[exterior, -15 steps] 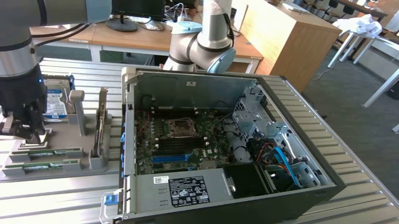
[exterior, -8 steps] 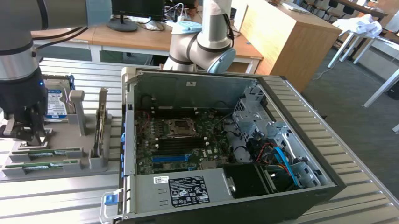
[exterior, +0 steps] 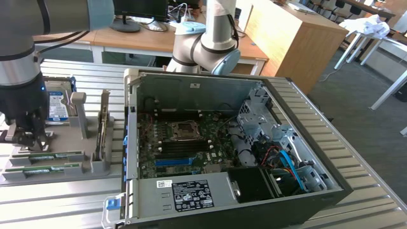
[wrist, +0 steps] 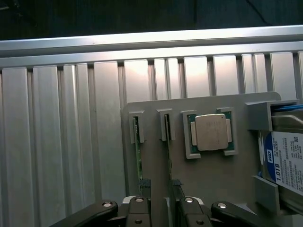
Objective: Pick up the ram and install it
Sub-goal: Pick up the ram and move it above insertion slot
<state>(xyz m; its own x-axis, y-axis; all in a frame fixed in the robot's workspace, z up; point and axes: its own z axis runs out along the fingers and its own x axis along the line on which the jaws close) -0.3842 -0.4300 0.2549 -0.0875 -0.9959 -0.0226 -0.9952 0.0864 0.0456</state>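
Two green ram sticks lie in slots of a grey holder tray at the exterior view's left. In the wrist view they stand edge-on, one beside the other. My gripper hovers just above the tray at the sticks' end. It is open, and its dark fingertips flank the strip between the two sticks. My gripper holds nothing. The open computer case shows the motherboard with its memory slots and a blue slot.
A square silver processor chip sits in the tray next to the sticks, and a hard drive beyond it. Upright cards stand in the tray between my gripper and the case. Everything rests on a ribbed aluminium table.
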